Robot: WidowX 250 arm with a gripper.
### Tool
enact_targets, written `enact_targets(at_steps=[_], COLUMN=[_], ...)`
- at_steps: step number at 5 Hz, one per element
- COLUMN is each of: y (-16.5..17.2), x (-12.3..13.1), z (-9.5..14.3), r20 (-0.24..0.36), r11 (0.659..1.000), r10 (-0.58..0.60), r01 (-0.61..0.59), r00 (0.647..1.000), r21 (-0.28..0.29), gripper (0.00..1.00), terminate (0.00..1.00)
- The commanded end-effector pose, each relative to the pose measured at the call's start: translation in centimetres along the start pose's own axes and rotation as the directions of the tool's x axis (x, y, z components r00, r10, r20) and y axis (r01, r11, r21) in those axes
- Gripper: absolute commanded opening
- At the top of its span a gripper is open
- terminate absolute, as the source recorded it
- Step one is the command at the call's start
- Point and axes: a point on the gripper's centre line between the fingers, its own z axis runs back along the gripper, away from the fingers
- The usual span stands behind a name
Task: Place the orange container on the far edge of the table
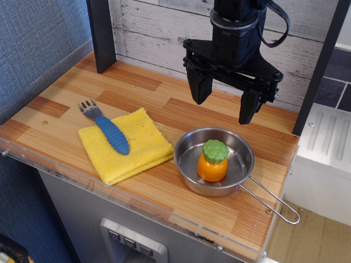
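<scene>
The orange container (213,160), a small rounded orange pot with a bumpy green lid, stands upright inside the steel saucepan (192,164) at the front right of the wood-plank table (137,93). My gripper (223,104) hangs above the table behind the pan, higher than the container and a little beyond it. Its two black fingers (200,87) are spread wide apart and hold nothing.
A yellow cloth (131,150) lies left of the pan with a blue-handled fork (107,129) on it. A dark post (101,35) stands at the back left and another at the right edge. A white plank wall (159,33) backs the table. A clear acrylic rim runs along the front.
</scene>
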Motion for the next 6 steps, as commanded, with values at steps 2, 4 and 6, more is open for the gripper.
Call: enact_targets(at_steps=[2,4,6], y=[0.1,-0.1,-0.3], x=[-0.5,-0.9,-1.4], z=[-0.8,-1.9,-4.3], r20=[-0.018,-0.004,-0.024], r11=[1.0,0.999,0.999], r10=[0.008,0.008,0.02], r01=[-0.008,-0.008,-0.019], r00=[1.0,1.0,1.0], r21=[0.009,0.048,0.045], gripper=[1.0,1.0,1.0], terminate=[0.0,0.0,0.0])
